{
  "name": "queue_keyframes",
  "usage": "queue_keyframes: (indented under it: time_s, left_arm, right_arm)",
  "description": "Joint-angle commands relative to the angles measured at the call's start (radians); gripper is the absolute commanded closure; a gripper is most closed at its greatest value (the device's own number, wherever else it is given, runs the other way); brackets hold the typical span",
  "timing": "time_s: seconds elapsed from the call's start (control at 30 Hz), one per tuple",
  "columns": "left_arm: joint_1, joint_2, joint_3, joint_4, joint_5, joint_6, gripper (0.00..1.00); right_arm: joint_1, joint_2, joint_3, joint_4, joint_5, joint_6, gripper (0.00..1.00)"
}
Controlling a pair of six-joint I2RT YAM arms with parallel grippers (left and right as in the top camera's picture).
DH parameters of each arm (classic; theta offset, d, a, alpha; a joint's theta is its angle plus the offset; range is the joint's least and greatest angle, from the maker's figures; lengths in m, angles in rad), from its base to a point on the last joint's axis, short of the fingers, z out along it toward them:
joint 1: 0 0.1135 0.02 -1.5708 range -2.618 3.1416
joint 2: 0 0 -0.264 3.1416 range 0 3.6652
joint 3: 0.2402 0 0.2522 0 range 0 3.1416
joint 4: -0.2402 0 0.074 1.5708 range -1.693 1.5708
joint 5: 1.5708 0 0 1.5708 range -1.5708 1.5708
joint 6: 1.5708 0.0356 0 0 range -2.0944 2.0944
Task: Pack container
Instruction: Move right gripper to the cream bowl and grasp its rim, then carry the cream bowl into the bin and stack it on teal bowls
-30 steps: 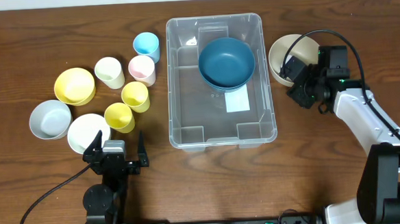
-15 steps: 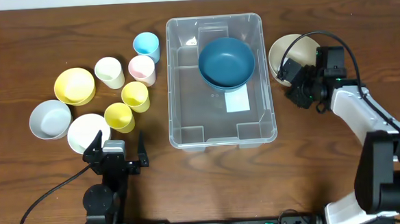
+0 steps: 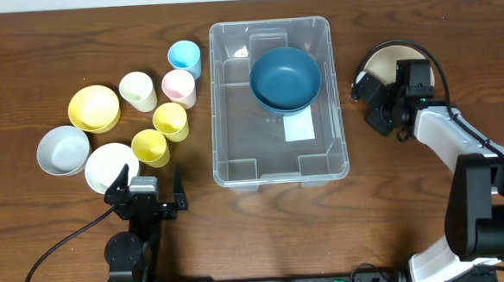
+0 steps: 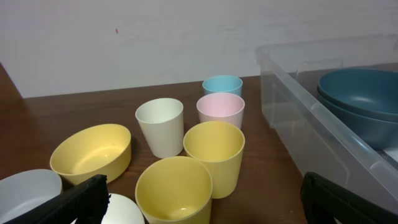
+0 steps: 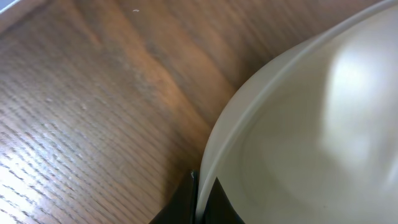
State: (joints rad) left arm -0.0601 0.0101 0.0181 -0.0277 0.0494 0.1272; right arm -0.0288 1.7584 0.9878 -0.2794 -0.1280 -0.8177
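Observation:
The clear container (image 3: 220,99) stands mid-table with stacked dark blue bowls (image 3: 285,77) in its far end; its wall (image 4: 298,99) and the blue bowls (image 4: 364,99) show at the right of the left wrist view. Right of the container, my right gripper (image 3: 377,84) is shut on the near rim of a cream bowl (image 3: 399,56). In the right wrist view that rim is pinched between the black fingers (image 5: 180,208), and the cream bowl (image 5: 311,137) fills the right side. My left gripper (image 3: 149,184) rests open at the front left, with nothing held (image 4: 205,208).
Left of the container stand a light blue cup (image 3: 184,56), a pink cup (image 3: 179,87), a white cup (image 3: 137,90) and two yellow cups (image 3: 171,121) (image 3: 149,147). Further left sit a yellow bowl (image 3: 93,109), a grey bowl (image 3: 62,150) and a white bowl (image 3: 109,166).
My right gripper has closed on the cream bowl's rim, and the bowl has shifted a little to the right with it. The left arm has not moved.

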Motion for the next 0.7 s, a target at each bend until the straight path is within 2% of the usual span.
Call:
queue_keyframes:
  time_s: [0.0,0.13,0.23,0.33,0.43,0.53,0.67]
  left_arm:
    - [-0.003,-0.005,-0.014,-0.039,-0.005,-0.013,0.02]
    - [-0.003,-0.005,-0.014,-0.039,-0.005,-0.013,0.02]
    - [-0.003,-0.005,-0.014,-0.039,-0.005,-0.013,0.02]
    - [-0.003,-0.005,-0.014,-0.039,-0.005,-0.013,0.02]
    - [-0.003,-0.005,-0.014,-0.039,-0.005,-0.013,0.02]
    - [-0.003,-0.005,-0.014,-0.039,-0.005,-0.013,0.02]
    - [-0.003,-0.005,-0.014,-0.039,-0.005,-0.013,0.02]
  right_arm:
    - [-0.008,-0.101,0.008,0.007,0.023,0.103,0.99]
    - [-0.005,-0.253,0.017,0.007,0.023,0.270,0.98]
    - [0.025,-0.406,0.030,0.011,0.022,0.524,0.98]
    - [0.081,-0.549,0.032,0.046,0.031,0.658,0.98]
    - [0.154,-0.657,0.046,0.040,0.105,0.859,0.99]
    - [0.238,-0.699,0.072,-0.006,0.179,0.985,0.99]
    - [0.340,-0.669,0.111,-0.092,0.241,1.131,0.99]
